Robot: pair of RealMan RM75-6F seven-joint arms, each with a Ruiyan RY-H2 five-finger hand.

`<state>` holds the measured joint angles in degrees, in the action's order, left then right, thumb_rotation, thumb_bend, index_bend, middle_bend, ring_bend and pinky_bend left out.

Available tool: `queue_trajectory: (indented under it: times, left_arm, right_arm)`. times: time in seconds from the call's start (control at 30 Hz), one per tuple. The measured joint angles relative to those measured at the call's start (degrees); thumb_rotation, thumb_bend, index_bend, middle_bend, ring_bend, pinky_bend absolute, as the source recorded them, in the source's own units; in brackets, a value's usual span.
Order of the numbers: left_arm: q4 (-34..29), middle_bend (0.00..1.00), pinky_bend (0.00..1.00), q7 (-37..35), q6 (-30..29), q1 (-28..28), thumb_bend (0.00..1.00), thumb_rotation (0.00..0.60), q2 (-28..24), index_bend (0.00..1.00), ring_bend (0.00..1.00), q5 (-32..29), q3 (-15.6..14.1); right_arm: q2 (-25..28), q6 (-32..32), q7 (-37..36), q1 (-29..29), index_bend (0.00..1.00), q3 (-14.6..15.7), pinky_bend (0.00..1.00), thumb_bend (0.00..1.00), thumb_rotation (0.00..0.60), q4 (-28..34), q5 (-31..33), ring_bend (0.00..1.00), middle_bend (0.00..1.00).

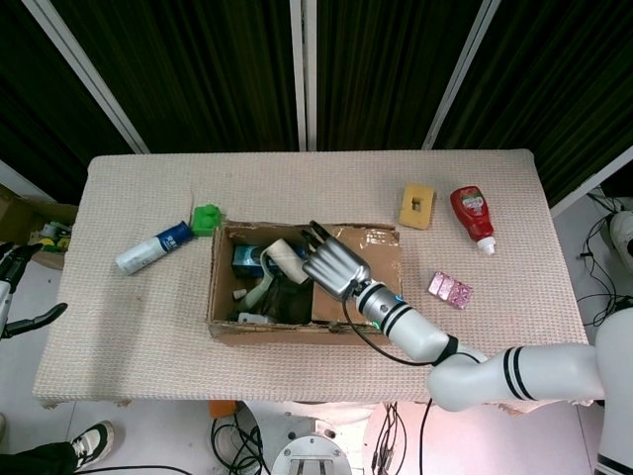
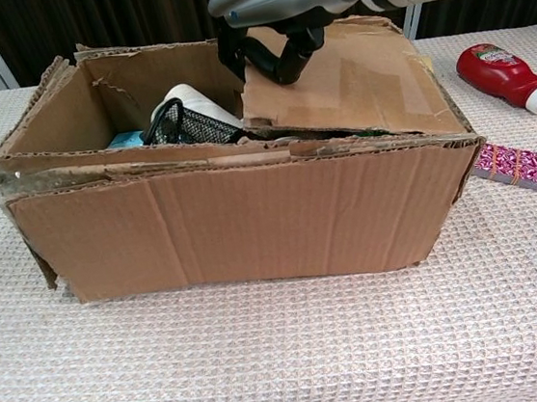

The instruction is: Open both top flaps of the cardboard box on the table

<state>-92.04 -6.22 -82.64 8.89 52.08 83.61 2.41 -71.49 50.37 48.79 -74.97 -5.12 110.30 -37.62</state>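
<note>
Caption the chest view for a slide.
Right hand hooks its fingers over the cardboard box's right flap.

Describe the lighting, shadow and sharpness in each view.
Head view: even overhead light, table bright and sharp, curtains behind nearly black, box interior shadowed. Chest view: box front crisp, right hand casts a dark shadow on the flap; ketchup bottle slightly soft.

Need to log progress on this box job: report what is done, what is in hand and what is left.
Done: the cardboard box is open on its left side, contents showing. In hand: the right hand has its fingers hooked at the edge of the right flap, which lies over that half. Left: swing that flap open. The left hand is off the table.
</note>
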Motion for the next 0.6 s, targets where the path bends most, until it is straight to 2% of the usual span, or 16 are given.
queue_trajectory:
  times: [0.33,0.43,0.6]
  left_arm:
    - [-0.7,0.16,0.19,0.73,1.24,0.25,0.02,0.0,-0.05,0.11,0.07,-0.23,0.31]
    - [-1.03,0.16,0.19,1.02,1.48,0.55,0.02,0.0,0.04,0.11,0.07,0.24,0.39]
    - [-2.13,0.16,0.19,2.6,2.0,1.09,0.02,0.0,0.03,0.11,0.07,0.55,0.59]
  right_arm:
    - [10.22,1.54,-5.54,3.1,0.63,-0.38,0.0,0.9,0.6,7.25,-2.51,0.0,0.42]
    - [14.47,1.04,-8.44,4.38,0.61,-0.55,0.0,0.89,0.597,9.7,-2.33,0.0,0.42]
    - [20.83,-1.31,-15.86,6.97,0.59,-1.63,0.0,0.88,0.559,12.43,-2.83,0.0,0.42]
